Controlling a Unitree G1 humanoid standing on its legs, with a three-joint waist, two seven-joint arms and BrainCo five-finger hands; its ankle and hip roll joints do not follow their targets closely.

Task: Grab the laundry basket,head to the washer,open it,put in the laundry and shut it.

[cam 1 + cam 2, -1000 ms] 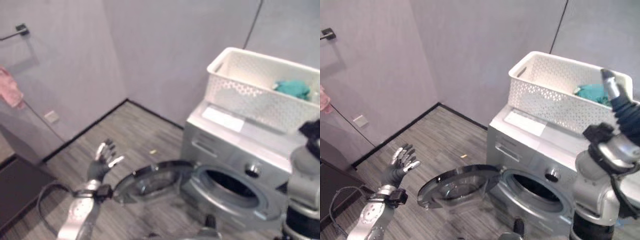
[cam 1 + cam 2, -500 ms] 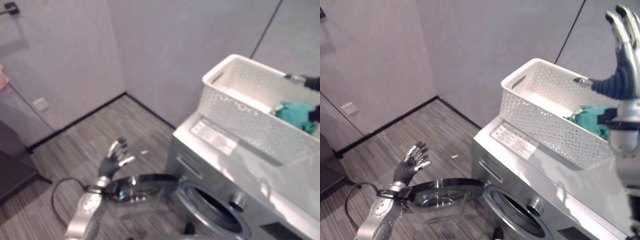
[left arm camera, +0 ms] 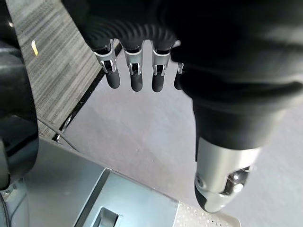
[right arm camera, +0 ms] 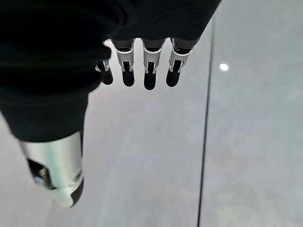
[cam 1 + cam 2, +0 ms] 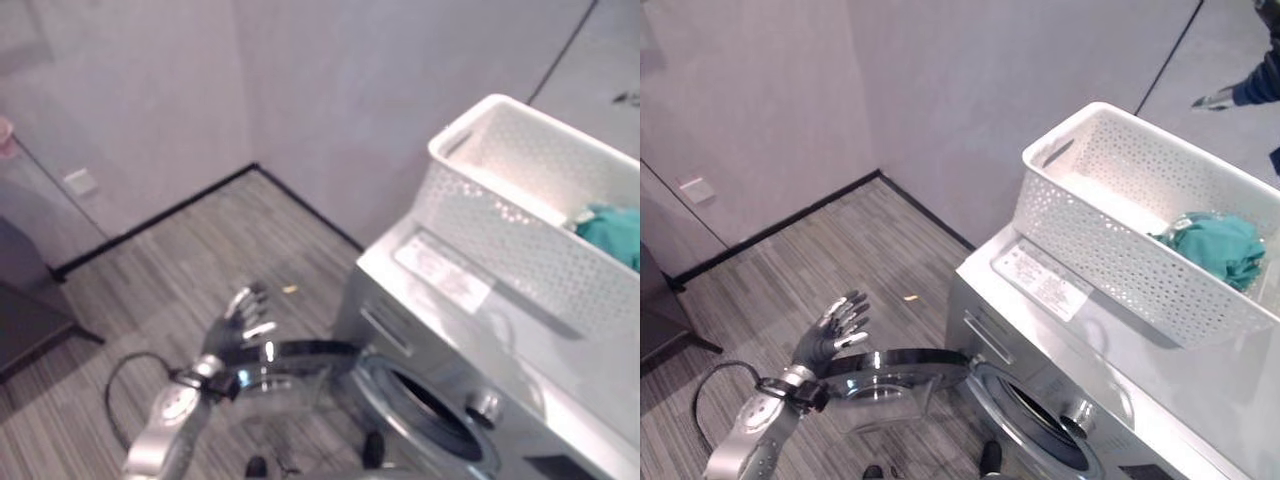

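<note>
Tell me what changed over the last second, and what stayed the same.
The right robot hand moved from beside the washer to above the far rim of the laundry basket, open and empty. The left robot hand stayed open by the open door. The teal laundry remains in the basket atop the washer.

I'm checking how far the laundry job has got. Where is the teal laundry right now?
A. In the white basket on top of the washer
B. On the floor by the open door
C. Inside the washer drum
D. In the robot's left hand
A: the teal laundry lies in the white basket sitting on the washer, whose door is open.
</note>
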